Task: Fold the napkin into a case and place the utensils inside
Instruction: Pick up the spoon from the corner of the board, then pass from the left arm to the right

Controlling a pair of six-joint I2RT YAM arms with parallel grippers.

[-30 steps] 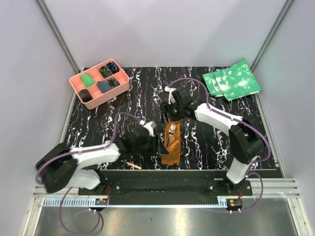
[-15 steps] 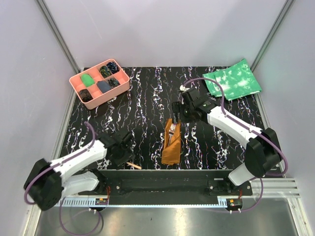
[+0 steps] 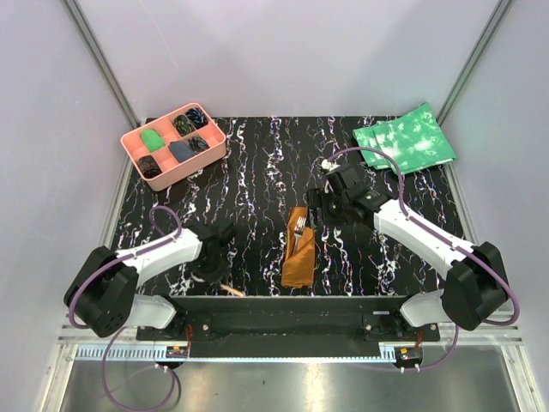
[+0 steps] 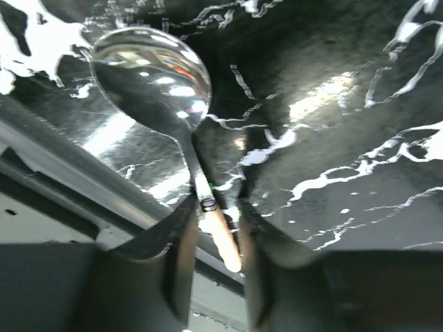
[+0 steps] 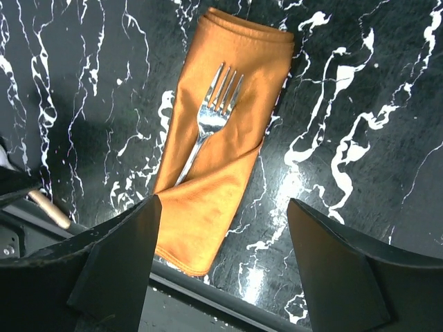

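Rust-brown case (image 3: 298,251) lies lengthwise near the middle of the counter (image 3: 257,163), close to the near edge, folded in several layers. Fork (image 5: 211,117) is on it: tines exposed on top of the cloth toward the far end, handle tucked under the diagonal fold. Right claw (image 5: 223,203) hangs over the case's far end with both fingers spread wide, nothing between them, not touching cloth or fork. Spoon (image 4: 149,76) sits at the near-left edge of the counter, apart from the case and to its left, silver bowl flat on the marble, orange-tan handle end pointing back at the left claw (image 4: 213,221). The left claw's 2 fingers flank that handle end closely, 1 on each side; can't tell whether they're actually pinching it or just beside it. Pink tray (image 3: 171,146) with compartments is at the far-left corner, green cloths (image 3: 403,137) at the far-right corner, both well clear of the arms.
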